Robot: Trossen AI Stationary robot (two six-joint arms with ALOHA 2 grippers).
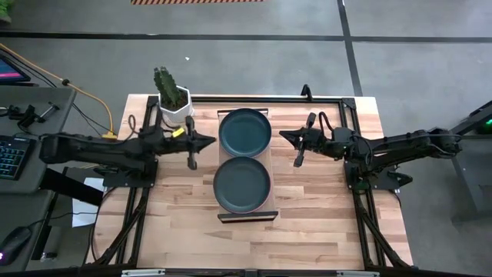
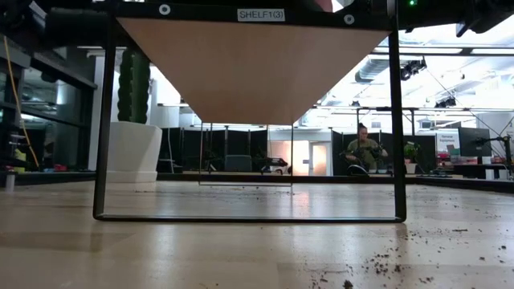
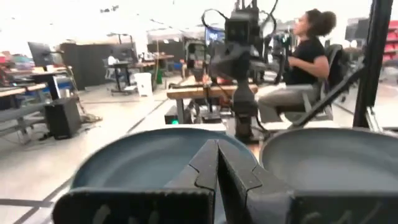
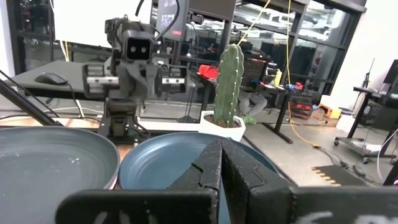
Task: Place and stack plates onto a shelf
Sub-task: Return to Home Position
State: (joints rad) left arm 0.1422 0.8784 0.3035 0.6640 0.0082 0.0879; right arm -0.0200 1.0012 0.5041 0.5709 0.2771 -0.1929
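Note:
Two dark teal-grey plates lie flat, side by side, on the shelf [image 1: 271, 160], a light-wood board raised on a black frame; the low view sees the shelf's underside [image 2: 249, 68]. One is the far plate [image 1: 245, 132], the other the near plate [image 1: 242, 185]. No pink or mint plate shows. My left gripper [image 1: 209, 141] is shut and hovers just left of the shelf, pointing at the plates. My right gripper [image 1: 284, 137] is shut and hovers just right of it. Each wrist view shows both plates [image 3: 143, 162] [image 4: 168, 158] beyond shut fingers.
A cactus in a white pot [image 1: 174, 98] stands at the table's far left, close to the left arm. The shelf's black frame legs [image 2: 101, 128] stand on the wooden tabletop [image 1: 307, 231]. A person [image 3: 305, 62] sits in the room beyond the table.

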